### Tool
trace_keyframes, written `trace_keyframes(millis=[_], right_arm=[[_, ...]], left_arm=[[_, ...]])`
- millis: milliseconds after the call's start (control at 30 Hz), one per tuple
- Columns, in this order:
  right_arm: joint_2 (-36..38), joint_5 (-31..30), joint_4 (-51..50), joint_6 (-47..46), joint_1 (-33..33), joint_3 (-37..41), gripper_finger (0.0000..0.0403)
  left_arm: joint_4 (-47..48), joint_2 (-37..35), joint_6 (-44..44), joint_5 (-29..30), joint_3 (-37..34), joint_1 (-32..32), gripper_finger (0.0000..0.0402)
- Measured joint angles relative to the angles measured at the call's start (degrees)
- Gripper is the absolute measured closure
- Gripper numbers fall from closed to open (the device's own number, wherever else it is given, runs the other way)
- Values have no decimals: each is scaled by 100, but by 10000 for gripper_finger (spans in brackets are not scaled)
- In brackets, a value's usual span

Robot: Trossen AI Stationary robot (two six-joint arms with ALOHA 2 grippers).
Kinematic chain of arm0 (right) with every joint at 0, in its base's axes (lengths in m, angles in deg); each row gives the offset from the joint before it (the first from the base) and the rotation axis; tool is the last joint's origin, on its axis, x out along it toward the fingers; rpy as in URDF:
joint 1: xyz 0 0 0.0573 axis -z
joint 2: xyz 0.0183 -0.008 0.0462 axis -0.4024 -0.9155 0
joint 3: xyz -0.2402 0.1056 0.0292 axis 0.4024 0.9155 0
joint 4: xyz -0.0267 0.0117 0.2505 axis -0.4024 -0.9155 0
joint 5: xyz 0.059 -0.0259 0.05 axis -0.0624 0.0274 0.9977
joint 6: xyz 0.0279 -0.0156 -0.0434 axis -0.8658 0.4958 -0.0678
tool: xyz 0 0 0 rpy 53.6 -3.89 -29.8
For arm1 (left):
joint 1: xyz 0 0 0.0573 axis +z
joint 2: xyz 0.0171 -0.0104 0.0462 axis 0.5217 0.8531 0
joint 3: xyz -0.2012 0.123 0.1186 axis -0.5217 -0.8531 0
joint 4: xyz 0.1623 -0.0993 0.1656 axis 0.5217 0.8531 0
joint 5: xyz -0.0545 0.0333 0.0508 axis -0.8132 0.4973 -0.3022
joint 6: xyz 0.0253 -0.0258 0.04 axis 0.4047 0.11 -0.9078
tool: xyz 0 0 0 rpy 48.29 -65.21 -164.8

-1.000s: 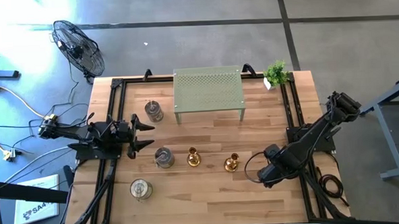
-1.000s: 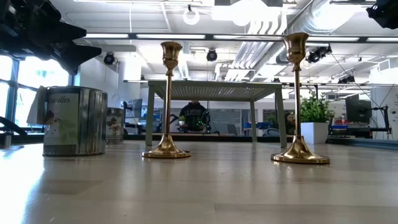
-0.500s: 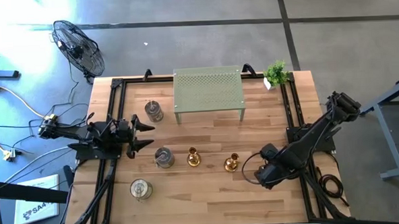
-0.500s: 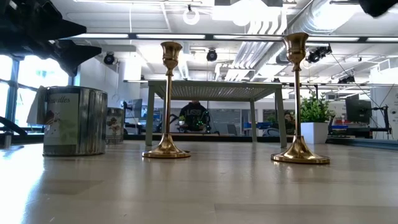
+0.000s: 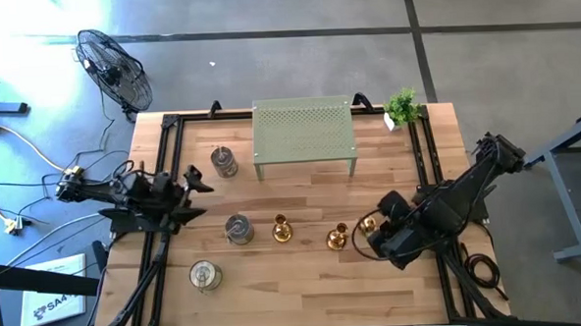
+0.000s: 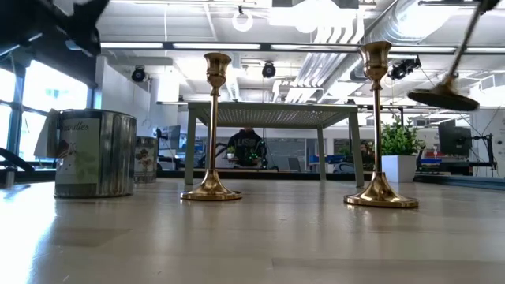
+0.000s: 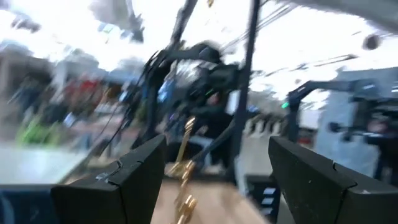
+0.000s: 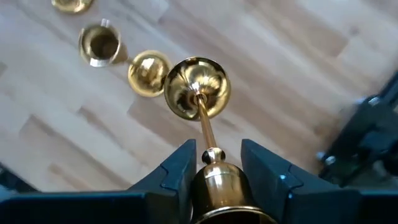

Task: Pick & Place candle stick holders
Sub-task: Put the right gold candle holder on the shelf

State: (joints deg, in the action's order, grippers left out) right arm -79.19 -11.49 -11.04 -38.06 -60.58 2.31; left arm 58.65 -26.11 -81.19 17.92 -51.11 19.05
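My right gripper [image 5: 370,228] is above the table's right part, shut on a gold candle stick holder [image 8: 199,93]. Two more gold holders [image 5: 282,227] [image 5: 336,238] stand upright on their round bases in the middle of the table. Three silver-grey jar-like holders [image 5: 225,163] [image 5: 238,228] [image 5: 205,275] stand on the left half. My left gripper [image 5: 189,192] hovers at the left edge, open, with nothing between its fingers [image 7: 130,180]. My right gripper pinches the gold holder's cup end [image 8: 216,180] between its two fingers [image 8: 180,168], which come from above and slant steeply down. The stem [image 8: 205,127] and round base [image 8: 198,87] hang below the fingers. The holder is clear of the table and tilted, its base [image 6: 443,99] in the air.
A green perforated shelf on legs [image 5: 304,133] stands at the far middle, and a small potted plant [image 5: 402,106] at the far right corner. Black rails [image 5: 163,169] run along both side edges. Bare wood [image 5: 296,290] lies along the near edge.
My right gripper has risen with the gold holder and drifted slightly toward the standing gold holders; the holder's base now hangs tilted in the air in the low view. My left gripper has tipped upward and drawn back a little toward the table's left edge.
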Motion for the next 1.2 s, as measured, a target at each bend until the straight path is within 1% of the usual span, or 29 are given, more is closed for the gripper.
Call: trace_keyframes(millis=[67, 167, 267, 333, 433, 533, 633, 733, 867, 1000, 1100, 1200], right_arm=[[4, -55, -14, 295, 155, -68, 291], [4, -100, 13, 744, 423, -144, 291], [7, -96, -8, 1168, 751, -148, 291], [7, -91, 4, 1499, 982, -148, 291], [7, -126, -2, 2015, 1335, -148, 291], [7, -155, -5, 2602, 1720, -154, 291], [7, -207, 55, 3182, 2059, -289, 291], [11, -288, 308, 3812, 2287, -544, 291], [13, -295, 577, 4517, 2345, -976, 291], [13, -291, 903, 5184, 2226, -1230, 291], [13, -290, 1227, 5547, 2101, -1248, 291], [10, -444, 1388, 5799, 1996, -1245, 291]], left_arm=[[-112, 0, -257, -94, 48, 0, 124], [-9, 63, -661, 98, 267, 0, 124], [60, 360, -1058, 307, 565, 0, 124], [72, 709, -1286, 360, 824, 0, 124], [87, 1418, -1496, 385, 1269, 0, 124], [302, 2342, -1573, 386, 1827, 0, 124], [1034, 3318, -1618, 514, 2587, 0, 124], [1900, 4317, -1791, 795, 3423, 2, 124], [2648, 5408, -2261, 1123, 4482, 2, 124], [3074, 6238, -2581, 1157, 5393, 4, 124], [3285, 6711, -2586, 1152, 6026, 77, 124], [3510, 7110, -2233, 892, 6647, 234, 124]])
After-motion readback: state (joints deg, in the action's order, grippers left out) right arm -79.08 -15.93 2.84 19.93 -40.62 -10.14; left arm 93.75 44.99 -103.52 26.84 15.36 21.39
